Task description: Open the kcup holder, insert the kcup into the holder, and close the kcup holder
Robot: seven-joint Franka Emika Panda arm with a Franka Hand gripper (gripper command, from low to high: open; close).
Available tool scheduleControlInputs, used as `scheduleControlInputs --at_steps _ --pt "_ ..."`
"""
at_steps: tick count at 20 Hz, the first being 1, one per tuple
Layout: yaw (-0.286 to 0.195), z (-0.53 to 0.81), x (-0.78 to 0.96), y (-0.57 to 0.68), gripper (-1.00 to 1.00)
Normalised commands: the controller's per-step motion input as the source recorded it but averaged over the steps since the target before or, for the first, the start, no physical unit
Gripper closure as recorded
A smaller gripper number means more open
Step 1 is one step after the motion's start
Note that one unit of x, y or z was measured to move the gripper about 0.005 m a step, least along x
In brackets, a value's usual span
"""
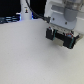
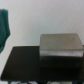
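Observation:
The exterior view is blurred. It shows the arm's white hand at the upper right, over a white table point(image 1: 25, 55). The gripper point(image 1: 62, 40) is a dark block beneath the hand, and its fingers cannot be told apart. In the wrist view a flat black slab, which looks like the kcup holder point(image 2: 22, 62), lies on the white surface. A grey box point(image 2: 60, 44) stands on or against its far side. No fingers show in the wrist view. The kcup is out of view.
A green shape point(image 2: 4, 27) juts in at the wrist view's edge. In the exterior view, dark equipment point(image 1: 10, 19) and a white stand point(image 1: 25, 10) sit at the table's far side on the exterior view's left.

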Motion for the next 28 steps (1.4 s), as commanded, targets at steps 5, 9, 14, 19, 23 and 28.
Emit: scheduleControlInputs --at_steps 5,9,14,19,23,28 --pt "0.234 -0.23 -0.14 0.24 -1.0" --pt "0.185 -0.15 -0.41 0.28 -1.0" --pt "0.154 -0.07 -0.53 0.32 -1.0" --pt "0.075 0.0 -0.55 0.56 -1.0" --pt "0.063 0.01 -0.5 0.61 -1.0" --pt "0.058 0.02 -0.5 0.64 -1.0"
